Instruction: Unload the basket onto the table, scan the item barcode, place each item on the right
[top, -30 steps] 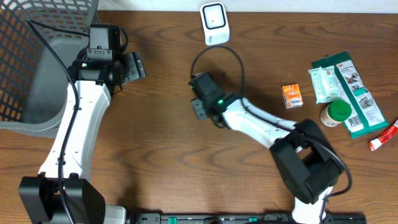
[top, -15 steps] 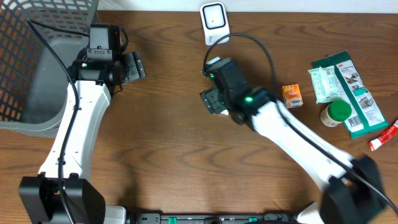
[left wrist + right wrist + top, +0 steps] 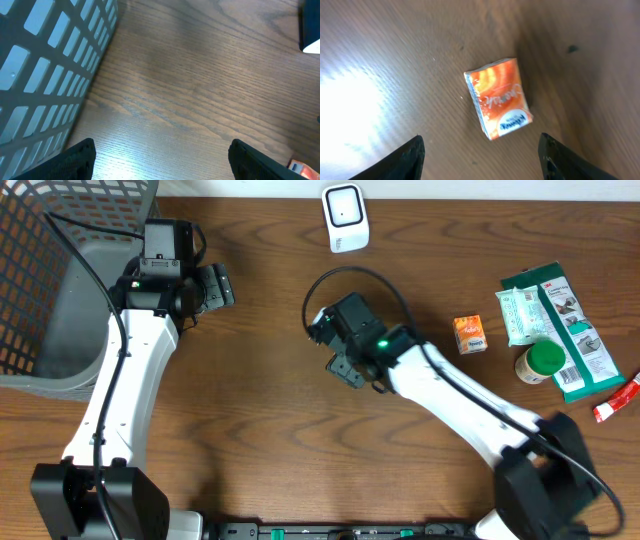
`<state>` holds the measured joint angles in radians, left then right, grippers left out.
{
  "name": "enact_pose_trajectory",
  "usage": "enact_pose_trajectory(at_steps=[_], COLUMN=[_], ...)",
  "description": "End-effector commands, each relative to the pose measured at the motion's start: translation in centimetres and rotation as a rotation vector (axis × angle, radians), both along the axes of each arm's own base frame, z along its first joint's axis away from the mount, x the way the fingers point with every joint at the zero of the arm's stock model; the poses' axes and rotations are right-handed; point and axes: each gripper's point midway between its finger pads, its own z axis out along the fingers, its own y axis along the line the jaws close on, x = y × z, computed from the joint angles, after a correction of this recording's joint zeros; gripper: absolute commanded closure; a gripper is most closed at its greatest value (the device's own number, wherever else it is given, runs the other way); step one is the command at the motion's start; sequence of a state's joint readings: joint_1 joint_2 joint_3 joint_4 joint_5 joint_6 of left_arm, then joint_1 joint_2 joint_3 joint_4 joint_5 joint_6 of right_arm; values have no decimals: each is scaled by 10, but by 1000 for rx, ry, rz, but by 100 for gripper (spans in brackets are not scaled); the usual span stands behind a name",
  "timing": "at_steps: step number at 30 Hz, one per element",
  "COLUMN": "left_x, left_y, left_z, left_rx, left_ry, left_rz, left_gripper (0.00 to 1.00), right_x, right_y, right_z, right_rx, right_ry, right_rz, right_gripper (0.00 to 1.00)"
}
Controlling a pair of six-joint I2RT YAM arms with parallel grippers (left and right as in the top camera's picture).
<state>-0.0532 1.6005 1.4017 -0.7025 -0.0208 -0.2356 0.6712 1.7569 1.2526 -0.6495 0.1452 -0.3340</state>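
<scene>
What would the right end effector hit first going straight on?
Probably the small orange box lying on the table, centred between the open right end effector's fingers in the wrist view; how far off is unclear.

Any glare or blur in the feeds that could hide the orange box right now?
Right wrist: bright glare patch on the table left of the orange box, box itself soft but clear of it. Left wrist: milder sheen on the table, basket in focus. Overhead: evenly lit, sharp.
</scene>
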Motion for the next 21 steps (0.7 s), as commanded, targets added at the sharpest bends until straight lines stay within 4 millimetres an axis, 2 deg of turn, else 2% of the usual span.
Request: enact_pose_trajectory(at_steps=[1, 7, 12, 21], left_x=[3, 3, 3, 3], left_y=[-1, -1, -1, -1], left_z=[18, 18, 17, 18], left_rx=[-14, -14, -14, -14], left_ry=[-45, -45, -44, -45], left_rz=[4, 4, 4, 4], left_gripper=[14, 14, 14, 14], right_x=[5, 13, 11, 12], right_y=[-10, -7, -3, -4], right_z=[-28, -50, -52, -60], right_rx=[-117, -143, -146, -162], right_ry=[-1, -5, -2, 5], right_rz=[37, 32, 42, 60], right_gripper=[34, 39, 48, 51])
